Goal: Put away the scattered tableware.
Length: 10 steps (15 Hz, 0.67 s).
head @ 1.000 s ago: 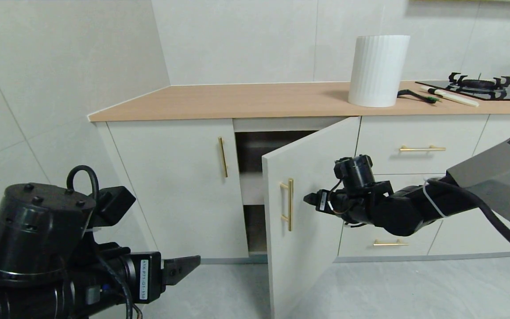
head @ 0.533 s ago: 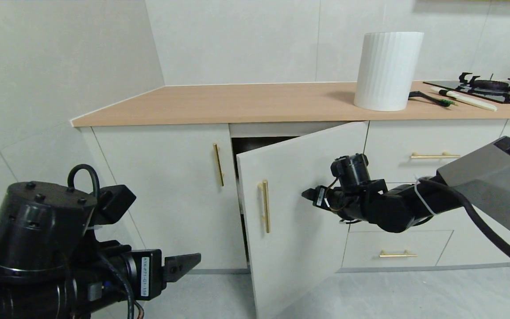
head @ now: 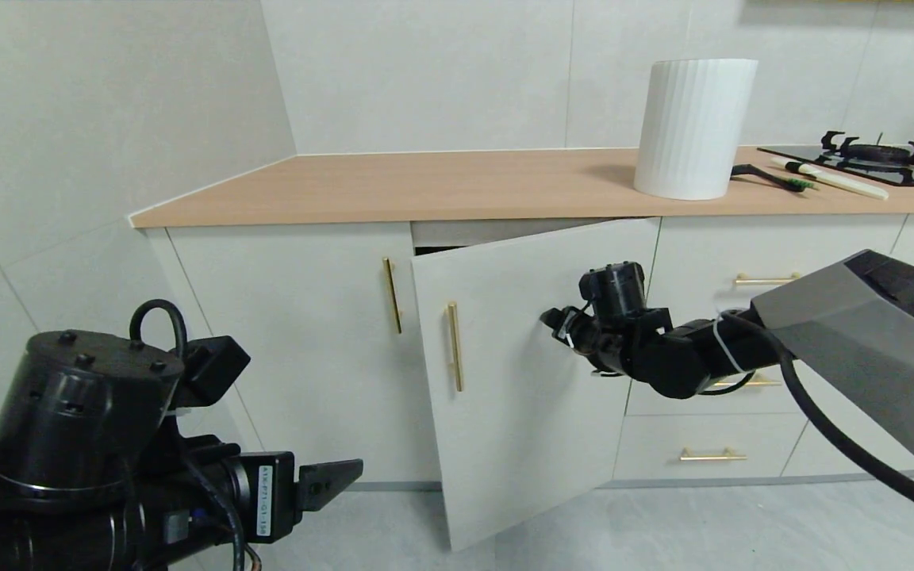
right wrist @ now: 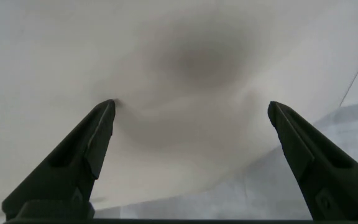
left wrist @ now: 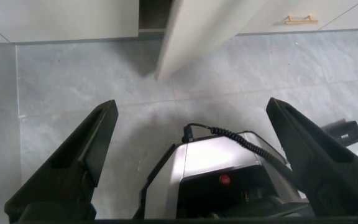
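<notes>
closer to shut now, the cupboard door (head: pixel 520 373) has the right claw (head: pixel 558 323) spread wide against it, so push slow and straight, with the tableware (head: pixel 830 178) up on the counter (head: pixel 425 186) by the stove (head: pixel 877 151).

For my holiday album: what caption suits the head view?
Open jaws of the right arm against an ajar cabinet door, beneath a wooden counter.

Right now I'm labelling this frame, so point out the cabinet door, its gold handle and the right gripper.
cabinet door (head: pixel 520 444): head view, bare front panel.
gold handle (head: pixel 454 346): head view, middle of the bar.
right gripper (head: pixel 552 319): head view, fingertips at the door face.
</notes>
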### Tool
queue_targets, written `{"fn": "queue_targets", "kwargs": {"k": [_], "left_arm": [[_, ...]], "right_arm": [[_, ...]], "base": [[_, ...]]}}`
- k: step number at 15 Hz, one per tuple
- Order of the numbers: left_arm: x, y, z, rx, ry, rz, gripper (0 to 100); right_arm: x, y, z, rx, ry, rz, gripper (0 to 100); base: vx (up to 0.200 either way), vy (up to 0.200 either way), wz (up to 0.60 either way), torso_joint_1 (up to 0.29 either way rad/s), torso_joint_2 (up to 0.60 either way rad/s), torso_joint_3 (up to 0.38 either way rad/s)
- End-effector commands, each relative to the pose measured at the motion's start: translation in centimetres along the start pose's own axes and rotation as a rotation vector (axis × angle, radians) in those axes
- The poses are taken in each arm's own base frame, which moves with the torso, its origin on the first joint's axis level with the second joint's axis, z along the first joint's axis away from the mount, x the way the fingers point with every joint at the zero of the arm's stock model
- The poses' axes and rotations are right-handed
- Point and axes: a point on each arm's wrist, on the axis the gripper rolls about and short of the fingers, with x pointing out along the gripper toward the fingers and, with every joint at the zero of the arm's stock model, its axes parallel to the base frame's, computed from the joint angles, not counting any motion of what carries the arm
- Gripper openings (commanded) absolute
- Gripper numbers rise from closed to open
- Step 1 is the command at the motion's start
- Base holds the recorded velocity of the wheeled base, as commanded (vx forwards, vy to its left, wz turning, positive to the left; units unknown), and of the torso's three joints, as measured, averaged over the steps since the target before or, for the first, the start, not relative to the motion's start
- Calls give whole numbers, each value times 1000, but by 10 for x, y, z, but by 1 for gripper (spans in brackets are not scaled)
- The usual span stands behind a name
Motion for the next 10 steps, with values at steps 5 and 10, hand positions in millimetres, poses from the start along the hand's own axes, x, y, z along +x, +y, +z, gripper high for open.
{"fn": "queue_targets", "kwargs": {"k": [5,10], "left_arm": [[3,0,-1,2,10,6,100],[4,0,-1,1,14,8,100]], "right_arm": [[37,-20,9,84,-57,-51,100],[61,-33,13,103,-143,-122,100]], "base": [[0,0,0,0,0,0],[0,0,0,0,0,0]]}}
